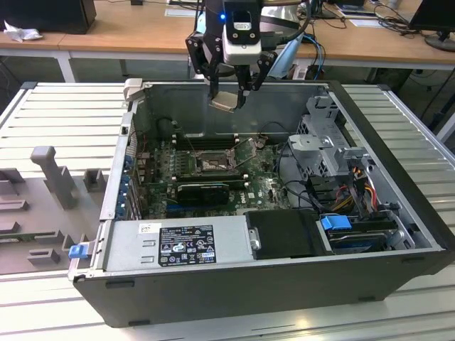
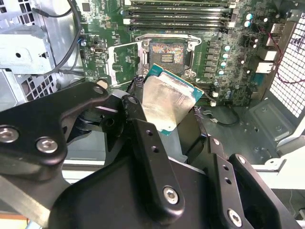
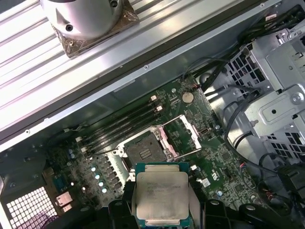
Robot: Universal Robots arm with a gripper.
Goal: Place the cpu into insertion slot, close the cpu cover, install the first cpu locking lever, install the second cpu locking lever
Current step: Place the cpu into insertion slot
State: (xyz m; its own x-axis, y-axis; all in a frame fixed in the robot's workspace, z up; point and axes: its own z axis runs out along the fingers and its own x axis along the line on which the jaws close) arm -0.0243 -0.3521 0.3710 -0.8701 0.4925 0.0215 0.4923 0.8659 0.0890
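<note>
The black end effector (image 1: 229, 92) pinches the small silvery-beige square cpu (image 3: 161, 198) over the open dark computer case (image 1: 284, 284). Below it, the socket (image 3: 143, 152) lies uncovered, the silvery hinged cpu cover (image 3: 185, 133) flipped open beside it and dark memory sticks (image 3: 124, 126) just alongside.

cpu (image 3: 161, 194) top: dull silvery metal. end effector (image 1: 229, 91) links: black, slight sheen. case (image 1: 234, 291) wall: matt dark metal.

A long wooden desk (image 1: 135, 32) runs along the back, strewn with cables (image 1: 387, 14). Nearer, a pale slatted metal counter (image 1: 57, 114) spreads to both sides.
</note>
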